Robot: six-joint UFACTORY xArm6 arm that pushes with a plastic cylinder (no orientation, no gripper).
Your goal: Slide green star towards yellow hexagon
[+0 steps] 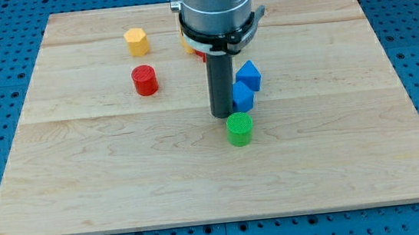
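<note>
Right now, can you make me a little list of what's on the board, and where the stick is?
board: wooden board on a blue pegboard
my tip: just up-left of the green cylinder, close to it, contact unclear
blue blocks: two, right beside the rod
red cylinder: at the view's left
yellow hexagon: above the red cylinder
behind the arm: bits of yellow and red, mostly hidden
green star: none visible

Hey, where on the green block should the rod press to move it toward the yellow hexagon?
Push only: press the green block on its lower-right side wall, coming from the view's bottom right, because the yellow hexagon lies up-left. My tip is at its upper left.
</note>
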